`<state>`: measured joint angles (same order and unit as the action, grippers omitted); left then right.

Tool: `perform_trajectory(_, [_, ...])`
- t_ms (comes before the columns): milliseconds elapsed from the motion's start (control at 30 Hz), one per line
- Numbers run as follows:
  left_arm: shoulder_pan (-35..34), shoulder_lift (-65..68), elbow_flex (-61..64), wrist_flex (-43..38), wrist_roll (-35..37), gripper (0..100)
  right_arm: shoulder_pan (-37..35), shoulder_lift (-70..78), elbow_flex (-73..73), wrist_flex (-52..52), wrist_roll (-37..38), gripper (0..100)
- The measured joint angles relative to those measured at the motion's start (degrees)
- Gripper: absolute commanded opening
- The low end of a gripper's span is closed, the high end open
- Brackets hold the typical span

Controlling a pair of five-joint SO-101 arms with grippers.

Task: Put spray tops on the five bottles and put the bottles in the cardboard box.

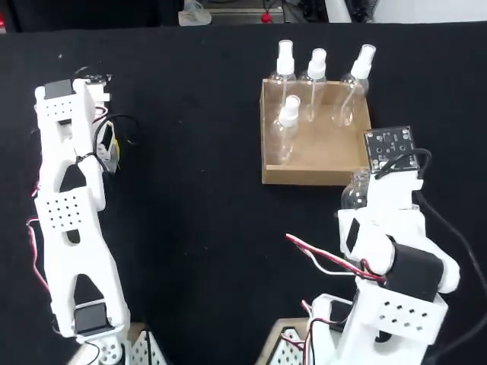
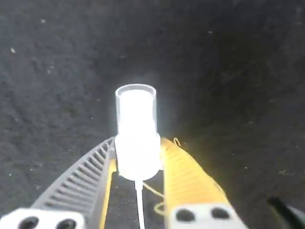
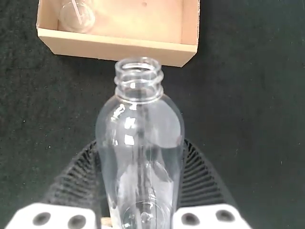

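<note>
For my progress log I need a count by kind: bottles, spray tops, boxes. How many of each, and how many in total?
Bottles: 5, four in the box, one in the right gripper
Spray tops: 5, four on bottles, one in the left gripper
Box: 1
Total: 11

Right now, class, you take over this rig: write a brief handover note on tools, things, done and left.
Left tool: shut on the spray top, far from the cardboard box.
Right tool: shut on the open bottle, just outside the box.
Done: four topped bottles stand in the box.
Left: fit that top on the fifth bottle, then box it.
</note>
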<state>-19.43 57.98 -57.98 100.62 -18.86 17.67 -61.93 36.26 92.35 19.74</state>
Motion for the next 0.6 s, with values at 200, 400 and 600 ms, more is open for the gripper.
perform_trajectory(200, [0.26,-5.27,10.73,-0.44,-5.98,7,-0.09,0.00,0.00,0.00,0.00,1.1])
perform_trajectory(400, [4.66,-23.03,37.45,-0.44,-13.45,7,-0.09,0.00,0.00,0.00,0.00,1.1])
perform_trajectory(600, [9.14,-42.20,63.82,-7.91,-17.41,7,-0.09,0.00,0.00,0.00,0.00,1.1])
